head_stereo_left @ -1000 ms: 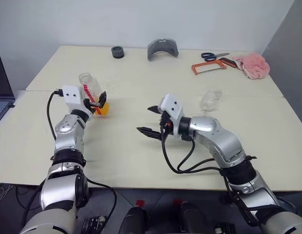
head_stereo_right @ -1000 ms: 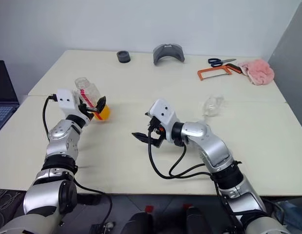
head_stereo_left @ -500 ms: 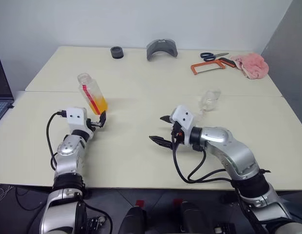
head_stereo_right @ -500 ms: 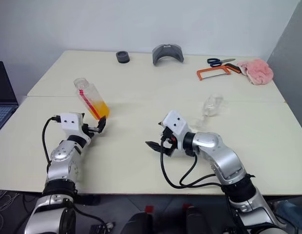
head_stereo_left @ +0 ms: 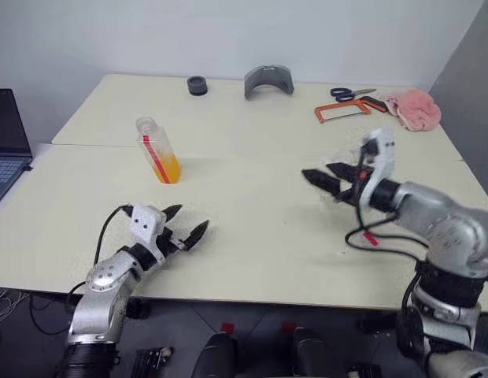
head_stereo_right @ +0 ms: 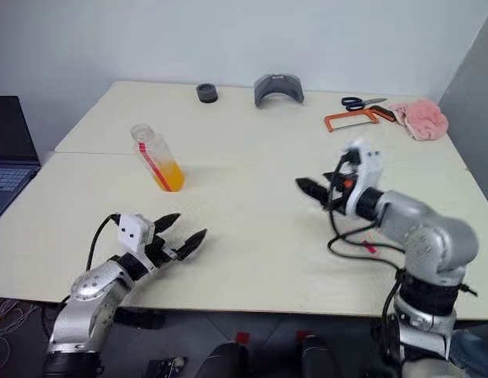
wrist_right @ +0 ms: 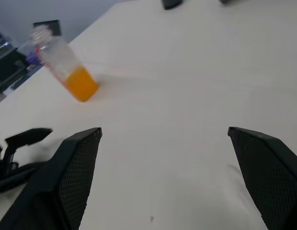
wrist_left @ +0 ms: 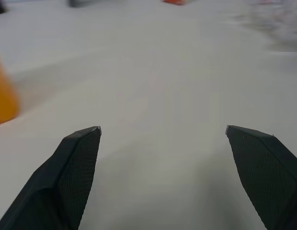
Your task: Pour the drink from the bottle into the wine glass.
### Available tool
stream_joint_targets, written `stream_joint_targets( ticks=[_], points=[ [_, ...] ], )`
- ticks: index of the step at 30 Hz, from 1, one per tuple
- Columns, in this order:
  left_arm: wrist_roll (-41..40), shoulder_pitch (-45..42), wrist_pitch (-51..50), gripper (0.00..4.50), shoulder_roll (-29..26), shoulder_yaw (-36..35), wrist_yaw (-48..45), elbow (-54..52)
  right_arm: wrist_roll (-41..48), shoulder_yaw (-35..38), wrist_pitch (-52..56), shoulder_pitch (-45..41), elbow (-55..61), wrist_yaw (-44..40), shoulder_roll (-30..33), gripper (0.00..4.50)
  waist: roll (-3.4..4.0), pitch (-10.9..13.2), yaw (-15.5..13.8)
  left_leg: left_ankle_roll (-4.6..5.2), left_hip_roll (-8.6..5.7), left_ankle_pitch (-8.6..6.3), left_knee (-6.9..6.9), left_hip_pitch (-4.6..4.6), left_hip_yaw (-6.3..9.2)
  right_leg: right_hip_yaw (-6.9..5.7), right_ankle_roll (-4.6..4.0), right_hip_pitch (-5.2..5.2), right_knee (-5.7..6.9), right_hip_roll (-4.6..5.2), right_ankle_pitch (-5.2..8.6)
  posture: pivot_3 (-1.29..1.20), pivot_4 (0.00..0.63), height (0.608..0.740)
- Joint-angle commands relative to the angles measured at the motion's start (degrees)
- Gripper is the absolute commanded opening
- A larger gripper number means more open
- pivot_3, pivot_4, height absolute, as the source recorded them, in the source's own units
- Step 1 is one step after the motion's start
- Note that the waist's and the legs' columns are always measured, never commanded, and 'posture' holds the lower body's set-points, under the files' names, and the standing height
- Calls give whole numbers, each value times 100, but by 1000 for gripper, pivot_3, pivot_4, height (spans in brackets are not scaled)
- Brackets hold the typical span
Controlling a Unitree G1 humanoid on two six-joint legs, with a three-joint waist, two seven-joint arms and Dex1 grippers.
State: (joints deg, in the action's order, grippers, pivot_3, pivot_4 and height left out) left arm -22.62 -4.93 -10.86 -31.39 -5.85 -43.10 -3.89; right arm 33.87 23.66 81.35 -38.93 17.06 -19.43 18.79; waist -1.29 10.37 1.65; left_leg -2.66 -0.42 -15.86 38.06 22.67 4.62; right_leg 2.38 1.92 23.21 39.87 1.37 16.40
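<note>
Both tools are spread wide and carry nothing. Left tool (head_stereo_left: 186, 224) hovers low over the near part of the tabletop (head_stereo_left: 252, 236), well short of the bottle (head_stereo_left: 158, 150). That bottle stands by itself on the left side of the tabletop, leaning a little, with the drink (head_stereo_left: 168, 168) pooled orange in its lower part. Right tool (head_stereo_left: 332, 175) hangs over the right side, pointing toward the middle. The wine glass (head_stereo_left: 353, 150) seems to be just behind it, though blur and the tool's fingers hide most of it. Scissors (head_stereo_left: 348, 92), a small saw (head_stereo_left: 342, 110) and a pink cloth (head_stereo_left: 413, 106) lie at the far right.
</note>
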Motion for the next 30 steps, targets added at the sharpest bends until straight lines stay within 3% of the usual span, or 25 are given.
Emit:
stream_joint_targets(
  ticks=[1, 6, 12, 28, 30],
  points=[
    [-307, -339, -341, 4476, -471, 233, -968, -318, -276, 520, 243, -480, -1116, 364, 356, 4500, 2, 1, 18, 0, -2, 0, 0, -1, -6, 2, 0, 0, -1, -3, 0, 0, 150, 740],
    [-250, -1029, -406, 4476, -855, 573, -1847, -94, -497, 321, 38, -961, -2860, 238, 768, 4500, 3, 2, 62, 1, 0, 0, -10, -4, -23, 7, -13, 6, -1, -18, 7, 0, 150, 740],
    [-126, -1574, -398, 4476, -755, 862, -2165, 79, -535, 348, -504, -1597, -4623, -4, 802, 4500, 6, 4, 172, 2, 4, -1, -12, -4, -26, 11, -14, 7, 1, -21, 8, 0, 150, 740],
    [-70, -1860, -407, 4476, -622, 985, -2317, 178, -878, -306, -2185, -2421, -7282, -979, 795, 4500, 7, 4, 181, 2, 7, -1, -9, -1, -25, 13, -14, 8, -1, -20, 8, 0, 150, 740],
    [-54, -1861, -395, 4500, -619, 988, -2323, 187, -863, -306, -2223, -2474, -7404, -1040, 764, 3856, 7, 4, 179, 1, 7, -1, -10, -1, -24, 13, -14, 8, -1, -20, 8, 0, 150, 740]
  ],
)
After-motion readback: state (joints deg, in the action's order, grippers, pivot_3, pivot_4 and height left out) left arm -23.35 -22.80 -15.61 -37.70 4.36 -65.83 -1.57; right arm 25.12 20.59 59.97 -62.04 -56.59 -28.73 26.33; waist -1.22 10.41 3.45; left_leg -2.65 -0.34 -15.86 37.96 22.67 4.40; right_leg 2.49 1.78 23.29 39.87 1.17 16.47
